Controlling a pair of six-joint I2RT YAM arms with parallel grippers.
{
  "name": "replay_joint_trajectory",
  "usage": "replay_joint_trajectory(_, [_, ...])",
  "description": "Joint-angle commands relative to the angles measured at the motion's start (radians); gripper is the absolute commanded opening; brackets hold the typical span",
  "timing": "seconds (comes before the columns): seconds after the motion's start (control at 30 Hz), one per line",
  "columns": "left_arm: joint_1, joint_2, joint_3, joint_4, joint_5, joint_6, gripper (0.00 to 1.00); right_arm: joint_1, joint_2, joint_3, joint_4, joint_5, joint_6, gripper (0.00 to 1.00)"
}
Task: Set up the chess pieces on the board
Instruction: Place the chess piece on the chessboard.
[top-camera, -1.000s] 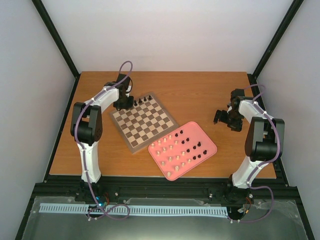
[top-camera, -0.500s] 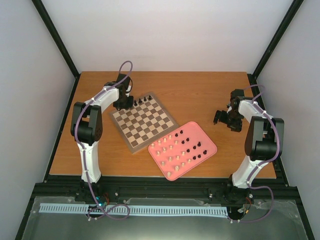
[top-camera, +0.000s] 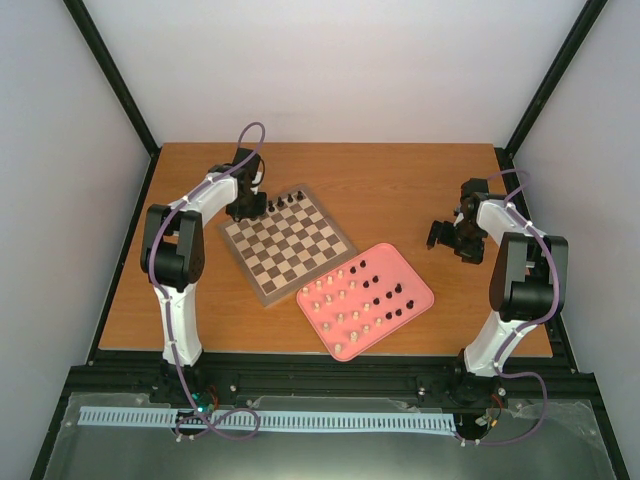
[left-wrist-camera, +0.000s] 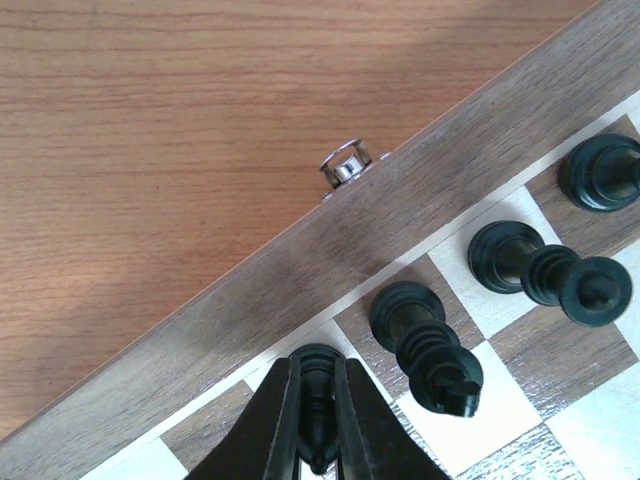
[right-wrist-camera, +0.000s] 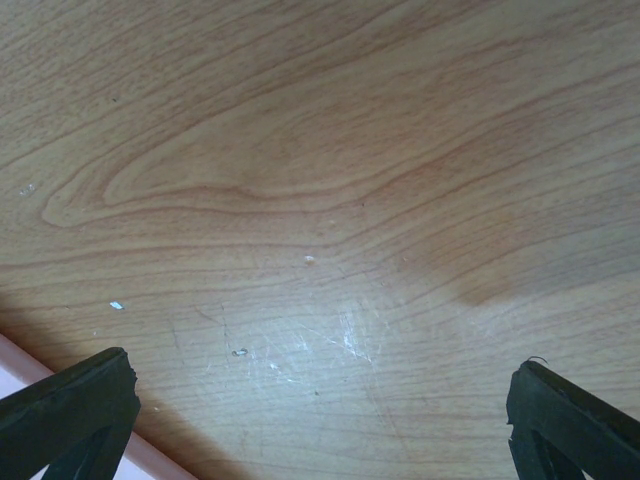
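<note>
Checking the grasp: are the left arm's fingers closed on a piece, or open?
Closed: both fingers press the sides of a small black chess piece between them.

Your table (right-wrist-camera: 330, 150) was wood grain under a satin varnish, with fine scratches. The board (left-wrist-camera: 300, 270) had a smooth, matt wood border carrying a shiny metal clasp (left-wrist-camera: 346, 165). The dark chessmen (left-wrist-camera: 430, 350) were glossy black, ribbed round their stems. Your left gripper (left-wrist-camera: 315, 365) had matt black plastic-looking fingers (left-wrist-camera: 262, 425). The tray (top-camera: 415, 283) looked like smooth pink plastic with a dull sheen.

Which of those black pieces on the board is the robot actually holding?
The end black piece, pinched between the left fingers; the other four stand free beside it.
</note>
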Motion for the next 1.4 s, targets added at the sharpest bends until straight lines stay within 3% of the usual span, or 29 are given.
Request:
replay_joint_trajectory(0.0, [0.012, -0.024, -0.013, -0.008, -0.001, 0.001, 0.04, -0.006, 0.002, 0.007, 0.001, 0.004, -0.005, 1.00])
replay_joint_trajectory(0.27, [0.013, -0.031, -0.018, -0.011, 0.004, 0.004, 0.12, -0.007, 0.003, 0.006, 0.002, 0.002, -0.005, 1.00])
replay_joint_trajectory(0.7, [0.012, -0.061, -0.040, -0.013, 0.002, 0.007, 0.37, -0.007, 0.005, 0.006, 0.004, -0.008, -0.005, 1.00])
replay_joint_trajectory(0.83, [0.012, -0.093, -0.041, -0.039, 0.001, 0.007, 0.47, -0.006, 0.004, 0.006, 0.003, -0.009, -0.006, 1.00])
replay_joint_trajectory(1.03, [0.007, -0.250, -0.071, -0.100, 0.013, -0.002, 0.74, -0.006, -0.002, 0.002, 0.002, -0.003, -0.008, 1.00])
replay_joint_trajectory(1.13, [-0.047, -0.355, -0.090, -0.125, -0.012, 0.009, 0.81, -0.006, -0.004, 0.005, 0.000, 0.000, -0.007, 1.00])
replay_joint_trajectory(1.23, [-0.185, -0.428, -0.091, -0.143, -0.064, 0.031, 0.83, -0.006, -0.005, 0.008, 0.000, 0.002, -0.004, 1.00])
replay_joint_trajectory(1.37, [-0.346, -0.427, -0.041, -0.141, 0.035, 0.021, 0.81, -0.006, 0.006, 0.018, -0.004, 0.004, -0.002, 1.00])
